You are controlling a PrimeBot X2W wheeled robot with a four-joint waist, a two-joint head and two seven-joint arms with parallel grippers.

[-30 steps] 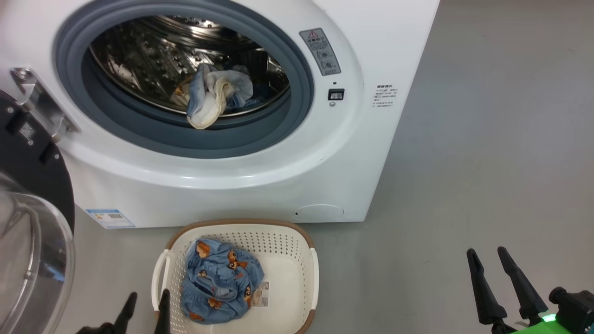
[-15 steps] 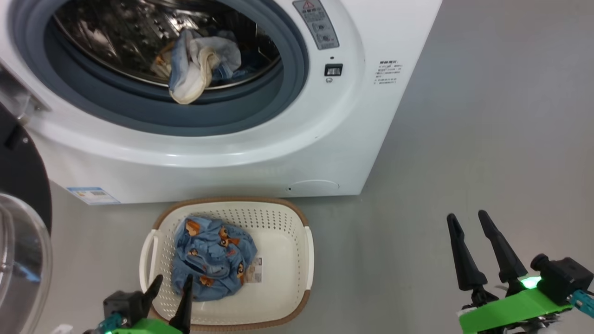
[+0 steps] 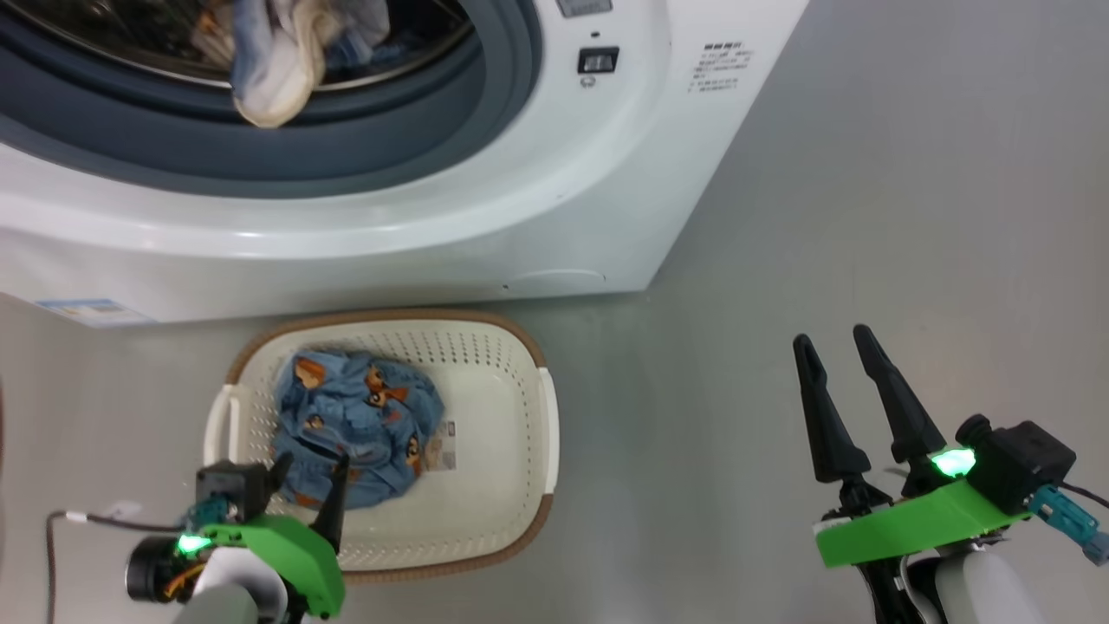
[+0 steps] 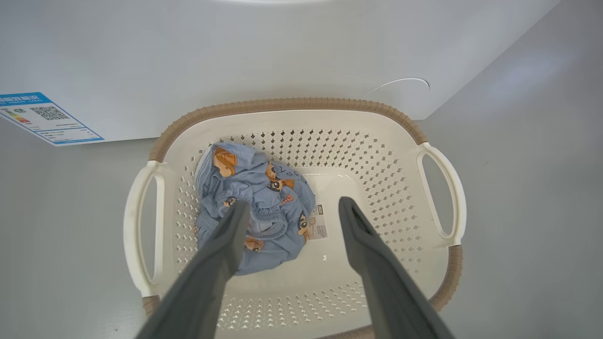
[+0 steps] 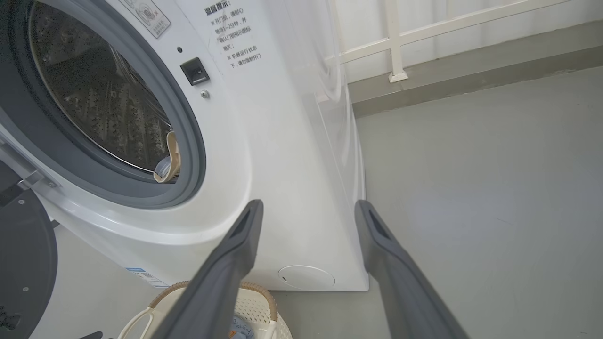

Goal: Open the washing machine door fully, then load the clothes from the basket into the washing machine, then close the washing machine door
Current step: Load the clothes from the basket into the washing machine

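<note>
Door (image 5: 23, 273) is swung open; one garment (image 3: 269, 78) is lodged in the washer's (image 3: 520, 199) mouth. Blue garment (image 3: 355, 416) is left in basket (image 3: 528, 364) beneath spread left gripper (image 3: 314, 461); right gripper (image 3: 831, 335) is spread, empty. Closing is left.

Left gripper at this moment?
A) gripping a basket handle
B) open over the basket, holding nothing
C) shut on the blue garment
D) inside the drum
B: the left gripper has its fingers apart over the basket, and the blue garment lies in it, not pinched between them.
</note>
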